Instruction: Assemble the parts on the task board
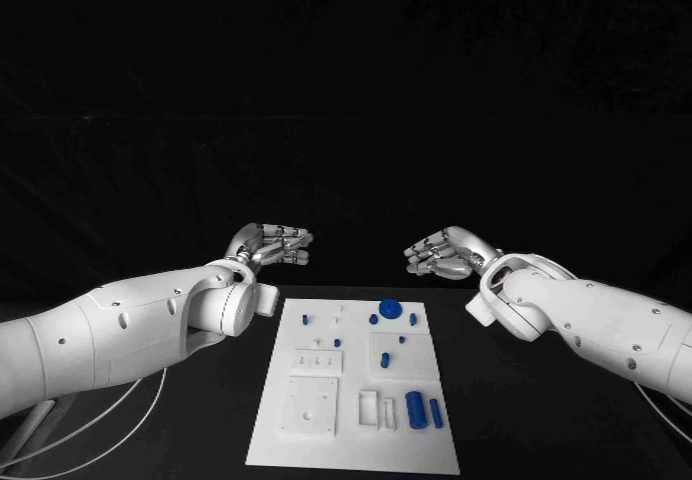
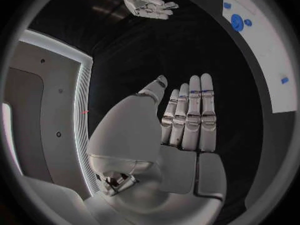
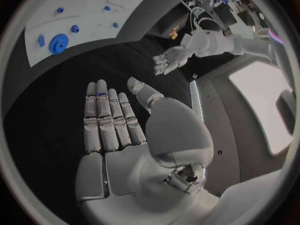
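Note:
The white task board (image 1: 310, 440) lies in the middle of the black table, with small blue parts on it: a round blue disc (image 1: 389, 306) near its far edge, two blue cylinders (image 1: 417, 408) near its front right, and several small blue pegs. My left hand (image 1: 274, 245) hovers beyond the board's far left corner, fingers close together and slightly curled, holding nothing (image 2: 187, 117). My right hand (image 1: 444, 252) hovers beyond the far right corner, likewise slightly curled and holding nothing (image 3: 112, 117). The board (image 2: 275, 60) and disc (image 2: 237, 22) also show in the left wrist view, and the board (image 3: 81, 25) in the right.
White raised blocks and slots (image 1: 312, 405) sit on the board's near left. Cables (image 1: 130, 410) trail on the table under my left arm. Black tabletop surrounds the board on all sides.

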You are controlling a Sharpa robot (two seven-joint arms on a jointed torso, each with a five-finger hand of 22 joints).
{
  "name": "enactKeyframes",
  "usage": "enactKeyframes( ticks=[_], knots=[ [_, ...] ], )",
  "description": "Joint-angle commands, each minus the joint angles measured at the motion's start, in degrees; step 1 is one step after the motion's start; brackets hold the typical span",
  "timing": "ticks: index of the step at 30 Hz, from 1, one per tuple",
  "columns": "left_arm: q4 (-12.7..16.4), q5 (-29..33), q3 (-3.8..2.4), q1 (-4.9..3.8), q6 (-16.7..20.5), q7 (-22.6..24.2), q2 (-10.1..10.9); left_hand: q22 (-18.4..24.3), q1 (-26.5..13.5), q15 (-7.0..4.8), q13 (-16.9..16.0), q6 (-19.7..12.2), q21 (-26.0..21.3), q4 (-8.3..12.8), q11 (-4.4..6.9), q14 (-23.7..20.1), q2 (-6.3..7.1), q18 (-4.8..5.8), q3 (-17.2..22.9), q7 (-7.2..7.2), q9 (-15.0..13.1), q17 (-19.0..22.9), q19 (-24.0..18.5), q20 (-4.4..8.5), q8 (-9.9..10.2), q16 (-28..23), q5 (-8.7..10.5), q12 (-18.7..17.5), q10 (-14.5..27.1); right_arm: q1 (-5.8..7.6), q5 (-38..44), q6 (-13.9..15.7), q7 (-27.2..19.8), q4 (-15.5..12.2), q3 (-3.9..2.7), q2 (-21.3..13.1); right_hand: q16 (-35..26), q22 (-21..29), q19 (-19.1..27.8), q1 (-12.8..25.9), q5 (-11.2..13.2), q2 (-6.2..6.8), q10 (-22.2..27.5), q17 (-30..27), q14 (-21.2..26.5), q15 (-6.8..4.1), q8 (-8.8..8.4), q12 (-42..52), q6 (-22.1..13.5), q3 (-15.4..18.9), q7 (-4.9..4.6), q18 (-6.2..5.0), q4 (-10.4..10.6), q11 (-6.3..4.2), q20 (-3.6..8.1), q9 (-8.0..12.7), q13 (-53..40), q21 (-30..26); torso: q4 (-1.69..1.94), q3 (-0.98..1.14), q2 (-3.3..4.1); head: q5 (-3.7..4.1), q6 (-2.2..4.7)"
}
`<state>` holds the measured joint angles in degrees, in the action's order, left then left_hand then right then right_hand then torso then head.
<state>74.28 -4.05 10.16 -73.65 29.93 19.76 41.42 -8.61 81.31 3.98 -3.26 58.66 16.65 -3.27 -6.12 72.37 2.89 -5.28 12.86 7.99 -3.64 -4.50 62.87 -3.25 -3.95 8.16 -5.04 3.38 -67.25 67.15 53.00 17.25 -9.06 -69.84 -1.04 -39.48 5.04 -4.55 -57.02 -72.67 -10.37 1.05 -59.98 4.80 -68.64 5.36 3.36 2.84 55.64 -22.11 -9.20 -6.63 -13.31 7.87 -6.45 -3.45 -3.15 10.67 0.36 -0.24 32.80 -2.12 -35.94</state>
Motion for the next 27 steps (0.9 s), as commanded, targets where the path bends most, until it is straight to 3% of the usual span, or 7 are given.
enactKeyframes(
  ticks=[1, 5, 10, 15, 17, 22, 27],
  knots=[
    [2.18, -2.80, -0.05, -0.42, -5.69, 1.67, 1.12, -1.47, -0.24, -0.52, -0.06, 0.52, 2.38, 0.94, 0.24, 1.58, -0.37, 0.76, 0.18, -0.14, 0.00, -0.31, -0.12, 0.99, 0.24, 0.22, -0.28, -0.03, -0.23, -0.08, 24.70, -1.37, 4.94, 0.13, -0.06, 1.06, 5.30, -2.49, -17.91, -1.71, 4.74, 2.31, -8.06, 4.49, -18.11, -5.71, 0.27, 0.47, 7.11, -2.12, 1.38, -1.70, -2.10, -2.82, 6.30, -0.22, -0.20, 6.83, 0.99, -0.46, 1.25, 0.88, -0.25],
    [5.68, -2.83, -0.18, -0.99, -5.83, 2.70, 3.02, -2.60, -1.16, -0.47, -0.04, 0.74, 4.07, 1.39, -0.11, 1.86, -0.10, 0.78, -0.20, -0.19, -0.03, -0.64, -1.43, 0.88, 0.22, -0.26, -0.29, -0.14, 0.79, -0.09, 33.82, -0.35, 7.34, 0.02, -0.09, 2.07, 18.05, -5.05, -22.41, -1.61, 3.71, 3.16, -10.41, 11.42, -17.99, -6.69, 0.23, 0.50, 8.55, -1.47, 2.11, -2.38, -1.99, -3.74, 7.60, -0.23, -0.23, 11.10, 2.39, -1.05, 2.63, 2.20, -0.05],
    [9.19, -2.41, -0.28, -1.39, -6.18, 3.14, 5.10, -3.23, -1.96, -0.26, -0.11, 1.06, 5.20, 2.11, -0.10, 1.71, -0.10, 0.77, -0.37, -0.31, -0.13, -0.90, -2.77, 0.62, 0.25, -1.20, -0.18, 0.01, 0.76, -0.22, 40.68, 0.60, 9.69, 0.05, -0.10, 2.99, 28.68, -9.60, -23.87, -1.04, 3.01, 4.92, -10.93, 17.36, -17.43, -7.11, 0.23, 0.38, 9.05, -3.76, 2.50, -3.16, -2.49, -4.16, 8.42, -0.29, -0.20, 16.97, 3.65, -1.30, 3.95, 2.80, -0.43],
    [11.73, -2.30, -0.41, -2.06, -8.91, 3.00, 6.34, -3.87, -2.22, -0.69, -0.11, 1.20, 6.70, 2.88, 0.11, 2.99, -0.24, 0.62, -0.66, -0.36, -0.15, -1.50, -2.50, 0.93, 0.23, -0.93, 1.22, 0.01, 0.29, -0.57, 45.49, 1.29, 11.55, 0.81, -0.11, 3.94, 33.12, -12.85, -24.61, 0.20, 5.08, 5.42, -10.41, 19.96, -16.95, -6.93, 0.19, 0.45, 8.96, -5.93, 2.76, -1.74, -1.65, -4.09, 9.12, -0.30, -0.24, 20.73, 4.98, -1.87, 5.47, 3.97, -0.07],
    [12.66, -2.32, -0.60, -2.34, -9.80, 3.05, 6.63, -3.95, -2.15, -0.74, -0.10, 1.20, 6.88, 3.06, 0.12, 3.13, -0.18, 0.63, -0.75, -0.34, -0.15, -1.56, -2.44, 0.99, 0.23, -0.87, 1.48, 0.00, 0.26, -0.65, 46.80, 1.49, 11.93, 1.39, -0.12, 4.46, 34.59, -13.42, -24.98, 0.79, 7.32, 5.91, -9.97, 20.71, -17.02, -6.81, 0.21, 0.46, 8.77, -5.77, 2.88, -1.50, -0.97, -4.06, 9.06, -0.31, -0.25, 21.24, 5.37, -2.04, 6.09, 4.30, 0.09],
    [14.10, -2.34, -0.92, -3.04, -10.66, 3.06, 6.81, -4.26, -2.46, -0.64, -0.10, 1.15, 7.68, 3.84, 0.03, 2.87, -0.42, 0.77, -1.59, -0.31, -0.14, -1.78, -3.30, 0.96, 0.24, -1.14, 1.55, -0.01, 0.52, -0.85, 49.00, 1.60, 12.63, 3.18, -0.12, 6.03, 38.49, -15.86, -24.88, 0.28, 7.29, 7.14, -9.21, 22.15, -15.45, -6.60, 0.20, 0.49, 8.80, -6.75, 2.87, -1.67, 0.36, -3.85, 8.95, -0.33, -0.27, 22.36, 6.14, -2.38, 7.20, 4.81, 0.21],
    [15.02, -2.35, -1.06, -3.96, -10.63, 3.01, 6.76, -4.22, -2.67, -0.59, -0.10, 1.05, 7.75, 3.88, -0.04, 2.85, -0.40, 0.76, -1.88, -0.28, -0.13, -1.81, -3.41, 0.88, 0.26, -1.20, 1.57, -0.01, 0.71, -0.99, 50.89, 1.78, 13.48, 5.16, -0.12, 7.41, 39.68, -18.22, -24.29, 0.27, 7.26, 8.09, -9.12, 21.62, -15.15, -6.47, 0.13, 0.40, 9.07, -8.55, 2.99, -1.75, 0.51, -3.86, 8.77, -0.32, -0.24, 22.82, 6.98, -2.89, 8.35, 5.38, 0.58]
  ],
)
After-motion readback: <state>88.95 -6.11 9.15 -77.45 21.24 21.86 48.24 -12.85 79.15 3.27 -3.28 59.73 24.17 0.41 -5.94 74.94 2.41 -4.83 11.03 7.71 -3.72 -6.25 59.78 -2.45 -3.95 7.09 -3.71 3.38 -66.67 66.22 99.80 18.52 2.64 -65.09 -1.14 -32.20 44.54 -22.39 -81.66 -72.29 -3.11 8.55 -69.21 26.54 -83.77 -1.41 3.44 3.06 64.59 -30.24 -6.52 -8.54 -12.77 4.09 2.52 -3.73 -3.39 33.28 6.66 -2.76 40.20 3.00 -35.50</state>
